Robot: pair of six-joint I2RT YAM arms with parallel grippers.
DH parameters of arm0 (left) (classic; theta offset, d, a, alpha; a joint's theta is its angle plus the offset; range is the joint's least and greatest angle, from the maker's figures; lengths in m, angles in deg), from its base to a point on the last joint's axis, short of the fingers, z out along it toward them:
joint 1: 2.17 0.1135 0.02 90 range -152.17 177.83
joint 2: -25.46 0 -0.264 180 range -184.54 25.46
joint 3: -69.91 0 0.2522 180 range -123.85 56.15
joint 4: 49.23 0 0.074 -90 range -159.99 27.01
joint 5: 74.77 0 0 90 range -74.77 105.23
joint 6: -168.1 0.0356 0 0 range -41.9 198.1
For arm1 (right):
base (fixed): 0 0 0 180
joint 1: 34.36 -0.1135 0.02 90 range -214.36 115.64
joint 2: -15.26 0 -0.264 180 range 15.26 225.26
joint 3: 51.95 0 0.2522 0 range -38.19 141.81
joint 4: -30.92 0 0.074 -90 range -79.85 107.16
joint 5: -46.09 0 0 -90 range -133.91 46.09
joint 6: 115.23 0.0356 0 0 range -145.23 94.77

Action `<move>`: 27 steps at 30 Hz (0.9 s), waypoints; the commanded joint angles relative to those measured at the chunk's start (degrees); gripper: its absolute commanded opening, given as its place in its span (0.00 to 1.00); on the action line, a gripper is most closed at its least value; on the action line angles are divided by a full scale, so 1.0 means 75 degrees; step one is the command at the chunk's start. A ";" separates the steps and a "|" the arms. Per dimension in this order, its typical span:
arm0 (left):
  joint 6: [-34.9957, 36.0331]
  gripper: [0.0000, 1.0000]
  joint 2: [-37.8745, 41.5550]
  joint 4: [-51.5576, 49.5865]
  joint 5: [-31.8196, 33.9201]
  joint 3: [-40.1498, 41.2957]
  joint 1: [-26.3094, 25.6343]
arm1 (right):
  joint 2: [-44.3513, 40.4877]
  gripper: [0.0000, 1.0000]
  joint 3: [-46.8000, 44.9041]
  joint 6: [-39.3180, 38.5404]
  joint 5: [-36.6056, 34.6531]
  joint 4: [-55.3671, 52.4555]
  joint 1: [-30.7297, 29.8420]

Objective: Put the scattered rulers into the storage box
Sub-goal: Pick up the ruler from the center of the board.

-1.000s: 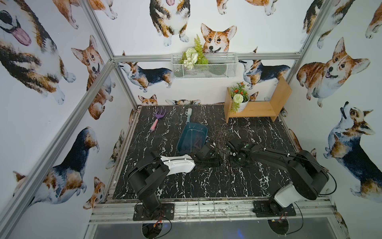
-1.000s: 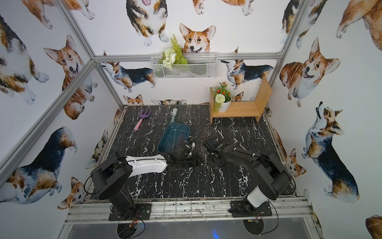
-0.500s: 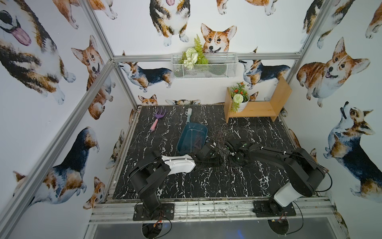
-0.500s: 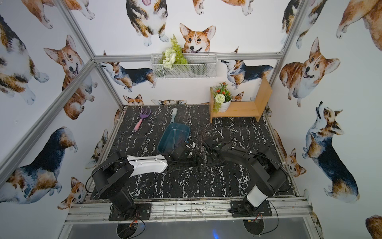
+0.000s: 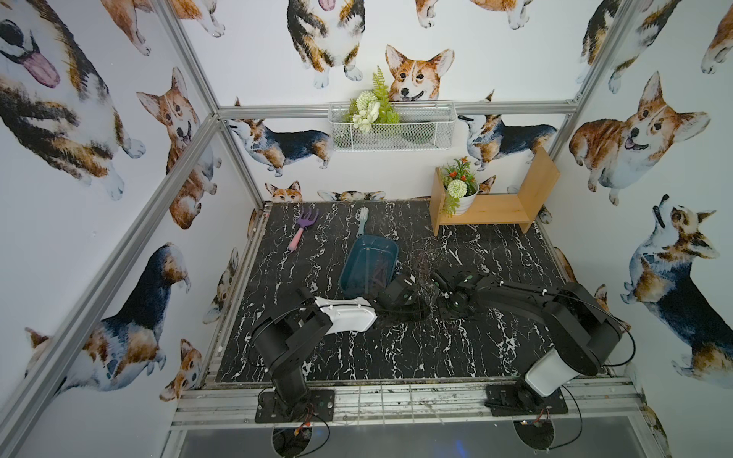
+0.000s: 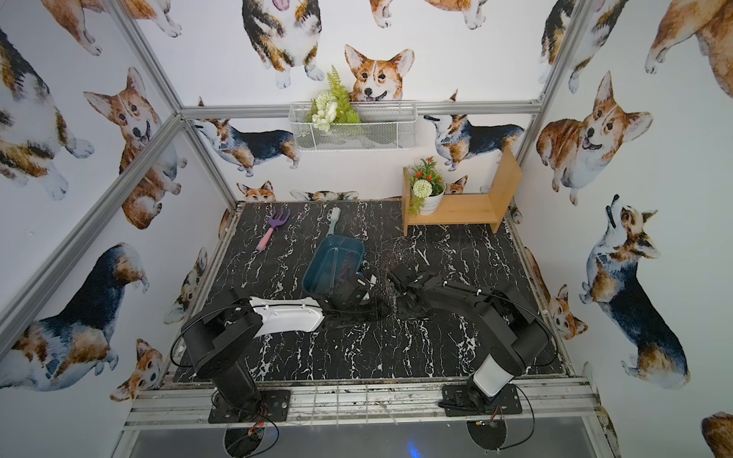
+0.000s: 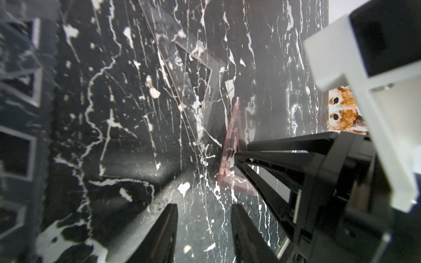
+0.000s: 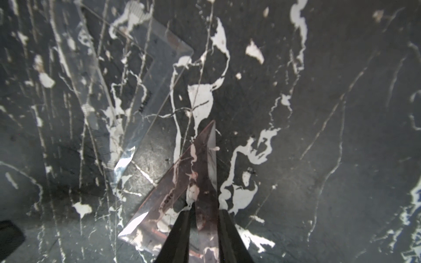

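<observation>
Near the middle of the black marble table, just right of the storage box, the two arms meet almost tip to tip. From the right wrist, the right gripper has its jaws drawn in narrow on either side of one edge of the tinted ruler, a reddish see-through triangle that looks tilted rather than flat on the marble. Whether the pads actually press it cannot be told. The left wrist view shows that gripper meeting the ruler about halfway along its length.

The left gripper hangs just beside it, jaws spread, with only bare marble between them. The clear ruler, also a triangle with a cut-out middle, lies flat on the table just beside the tinted one, and neither gripper touches it. In both top views the two rulers are too faint to pick out.

The storage box stands a little left of centre. A toy rake lies at the far left and a brush just beyond the box. A wooden shelf stands at the far right, and a wire basket hangs on the far wall
</observation>
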 commanded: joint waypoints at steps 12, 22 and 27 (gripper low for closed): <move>-0.0632 0.45 -0.1010 0.1121 -0.0574 -0.0233 -0.0070 | 0.0052 0.24 -0.0536 -0.0146 0.0247 0.0195 0.0189; -0.1160 0.34 -0.1487 0.1957 -0.0974 -0.0165 -0.0072 | -0.0108 0.24 -0.0829 -0.0222 0.0446 0.0403 0.0389; -0.1370 0.25 -0.1531 0.2222 -0.1067 -0.0127 -0.0075 | -0.0224 0.24 -0.0933 -0.0245 0.0515 0.0453 0.0466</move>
